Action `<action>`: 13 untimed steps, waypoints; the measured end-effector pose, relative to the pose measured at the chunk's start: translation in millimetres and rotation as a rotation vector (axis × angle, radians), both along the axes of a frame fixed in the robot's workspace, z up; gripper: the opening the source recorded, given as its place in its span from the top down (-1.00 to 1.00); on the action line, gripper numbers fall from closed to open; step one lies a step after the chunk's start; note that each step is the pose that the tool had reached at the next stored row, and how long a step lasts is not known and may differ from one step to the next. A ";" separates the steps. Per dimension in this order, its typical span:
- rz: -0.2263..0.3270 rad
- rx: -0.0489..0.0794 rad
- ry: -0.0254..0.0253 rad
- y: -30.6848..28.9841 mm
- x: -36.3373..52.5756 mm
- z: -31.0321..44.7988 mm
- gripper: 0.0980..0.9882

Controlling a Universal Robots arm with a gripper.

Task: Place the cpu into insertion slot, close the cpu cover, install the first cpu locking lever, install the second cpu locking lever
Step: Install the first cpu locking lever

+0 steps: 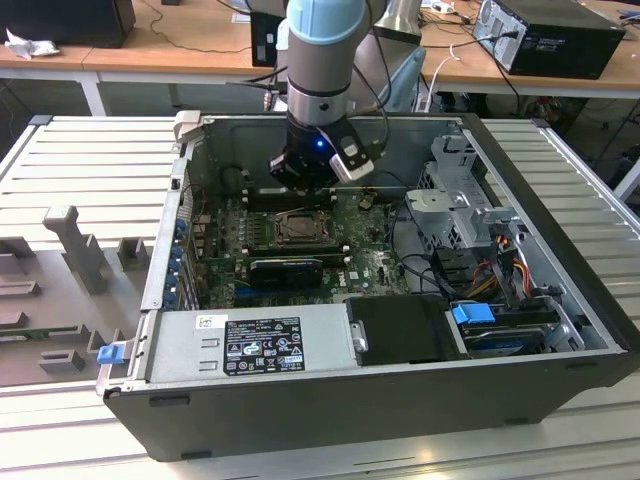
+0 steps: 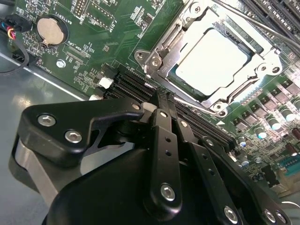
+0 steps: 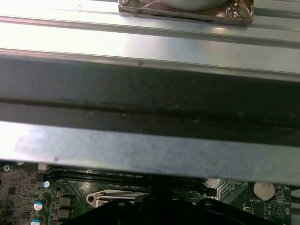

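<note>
Even overhead room light is being cast across the exterior view. Strong glare is being thrown off the cpu (image 2: 213, 61) in the second wrist view, and the case wall (image 3: 150, 42) is being overexposed and blurred in the first wrist view.

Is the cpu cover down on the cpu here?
Touching: in the second wrist view the cpu cover lies closed around the cpu, its frame overlapping the chip's edges.

Wooden desks (image 1: 180, 45) with cables and a black box (image 1: 560, 35) line the back, behind a ribbed metal worktable (image 1: 100, 160).
</note>
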State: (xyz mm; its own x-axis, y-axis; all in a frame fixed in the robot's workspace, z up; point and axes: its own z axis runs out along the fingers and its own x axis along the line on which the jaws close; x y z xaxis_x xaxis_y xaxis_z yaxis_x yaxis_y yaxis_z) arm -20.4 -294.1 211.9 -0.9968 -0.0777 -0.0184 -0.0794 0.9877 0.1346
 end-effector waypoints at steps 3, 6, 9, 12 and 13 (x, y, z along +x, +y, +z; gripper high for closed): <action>-0.003 0.000 0.0001 -0.5 0.3 -0.1 0.98; -0.005 0.000 0.0001 -0.6 0.5 -0.8 0.98; -0.005 0.000 0.0001 -0.6 0.9 -2.2 0.98; -0.005 0.000 0.0001 -0.6 1.5 -4.5 0.98; -0.005 0.000 0.0001 -0.6 1.6 -5.0 0.98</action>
State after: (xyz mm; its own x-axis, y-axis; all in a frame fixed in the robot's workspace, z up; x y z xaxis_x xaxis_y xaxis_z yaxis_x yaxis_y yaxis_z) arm -18.8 -294.7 206.9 -0.9972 -0.0723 -0.0183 -0.0741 0.9882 0.1344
